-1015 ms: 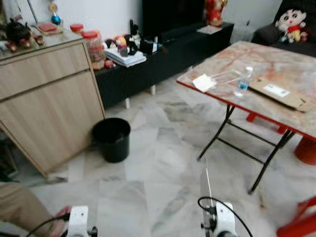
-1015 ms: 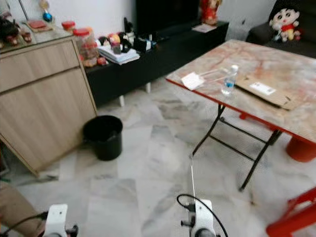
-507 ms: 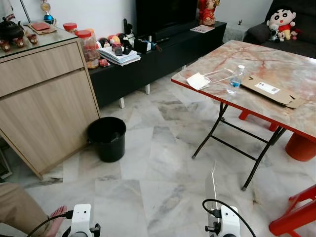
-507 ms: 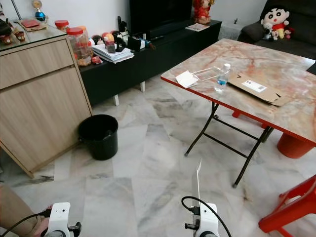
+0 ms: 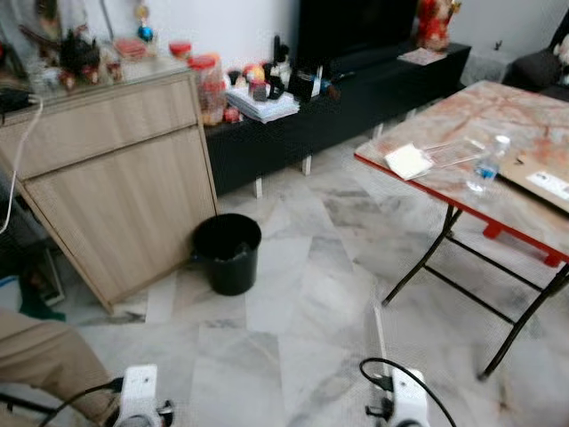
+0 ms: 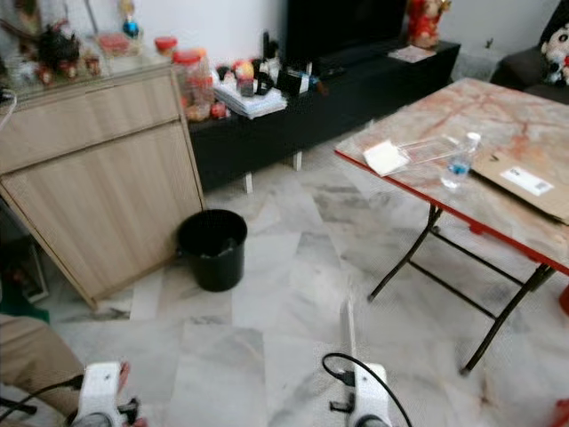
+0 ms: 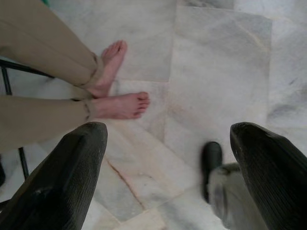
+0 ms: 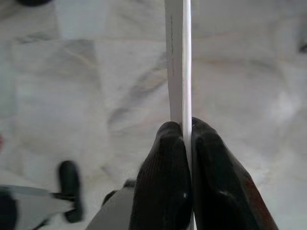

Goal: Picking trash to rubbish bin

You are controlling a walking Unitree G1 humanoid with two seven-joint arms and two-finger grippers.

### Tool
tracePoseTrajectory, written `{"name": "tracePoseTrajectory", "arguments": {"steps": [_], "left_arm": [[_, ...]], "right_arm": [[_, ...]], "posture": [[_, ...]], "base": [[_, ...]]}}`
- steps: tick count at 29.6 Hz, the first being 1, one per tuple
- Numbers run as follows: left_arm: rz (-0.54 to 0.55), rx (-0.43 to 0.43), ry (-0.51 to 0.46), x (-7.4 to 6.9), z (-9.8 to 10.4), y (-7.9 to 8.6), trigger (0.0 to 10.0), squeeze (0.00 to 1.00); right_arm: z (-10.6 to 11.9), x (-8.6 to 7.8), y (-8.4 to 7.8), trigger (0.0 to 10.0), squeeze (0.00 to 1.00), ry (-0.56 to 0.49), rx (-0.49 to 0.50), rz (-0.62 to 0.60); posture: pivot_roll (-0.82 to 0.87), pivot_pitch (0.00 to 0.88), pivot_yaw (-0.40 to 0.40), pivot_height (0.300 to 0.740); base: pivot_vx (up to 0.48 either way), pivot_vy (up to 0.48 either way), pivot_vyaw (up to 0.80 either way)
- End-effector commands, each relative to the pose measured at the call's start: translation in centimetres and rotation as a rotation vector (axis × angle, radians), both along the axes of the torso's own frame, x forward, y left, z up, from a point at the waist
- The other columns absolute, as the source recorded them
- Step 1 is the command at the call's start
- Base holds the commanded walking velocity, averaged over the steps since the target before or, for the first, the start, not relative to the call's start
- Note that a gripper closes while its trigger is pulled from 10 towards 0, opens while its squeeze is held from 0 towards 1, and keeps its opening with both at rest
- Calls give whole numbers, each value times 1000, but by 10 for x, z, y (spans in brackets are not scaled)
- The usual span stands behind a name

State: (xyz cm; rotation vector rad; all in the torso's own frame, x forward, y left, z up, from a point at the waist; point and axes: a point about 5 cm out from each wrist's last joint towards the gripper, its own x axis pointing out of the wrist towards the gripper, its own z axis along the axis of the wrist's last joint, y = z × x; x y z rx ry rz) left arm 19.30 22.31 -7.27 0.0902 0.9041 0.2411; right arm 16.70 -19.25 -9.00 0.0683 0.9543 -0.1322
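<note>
A black round rubbish bin (image 5: 228, 252) stands on the marble floor by the corner of a wooden cabinet (image 5: 116, 178), ahead and slightly left of me. My right gripper (image 8: 186, 132) is shut on a thin white flat sheet (image 8: 177, 62), seen edge-on. The sheet (image 5: 379, 331) sticks up in front of my right wrist, well short of the bin. My left gripper (image 7: 168, 143) is open over the floor, nothing between its fingers (image 7: 72, 182).
A person's bare feet (image 7: 120, 103) and tan trouser leg (image 5: 36, 356) are close on my left. A folding marble-top table (image 5: 462, 111) on the right carries a water bottle (image 5: 484, 165), white paper (image 5: 408, 160) and cardboard (image 5: 542, 182). A black TV bench (image 5: 356, 107) runs behind.
The whole view has swung left, so bin and table sit further right in the picture. The right gripper still holds the sheet; the left stays open.
</note>
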Motion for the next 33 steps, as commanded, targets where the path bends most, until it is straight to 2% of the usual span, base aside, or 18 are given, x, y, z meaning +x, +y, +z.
{"name": "tracePoseTrajectory", "arguments": {"steps": [1, 18, 28, 33], "left_arm": [[9, 21, 12, -2, 1, 9, 10000, 0], [17, 21, 11, -2, 1, 10, 10000, 0], [22, 19, 14, -4, 0, 10, 10000, 0], [22, 18, 17, -5, 0, 10, 10000, 0]], "right_arm": [[4, 11, 9, 10000, 0, -34, 20, 8], [6, 15, 11, 10000, 0, -48, 17, 38], [6, 15, 11, 10000, 0, -50, 16, 42], [6, 15, 9, 10000, 0, -51, 24, 14]], "posture": [[-17, 26, -22, 740], [-13, 30, -25, 740], [-12, 33, -28, 740], [-12, 30, -29, 740]], "base": [[262, 0, 0], [311, 0, 0], [316, 0, 800], [285, 0, 0]]}}
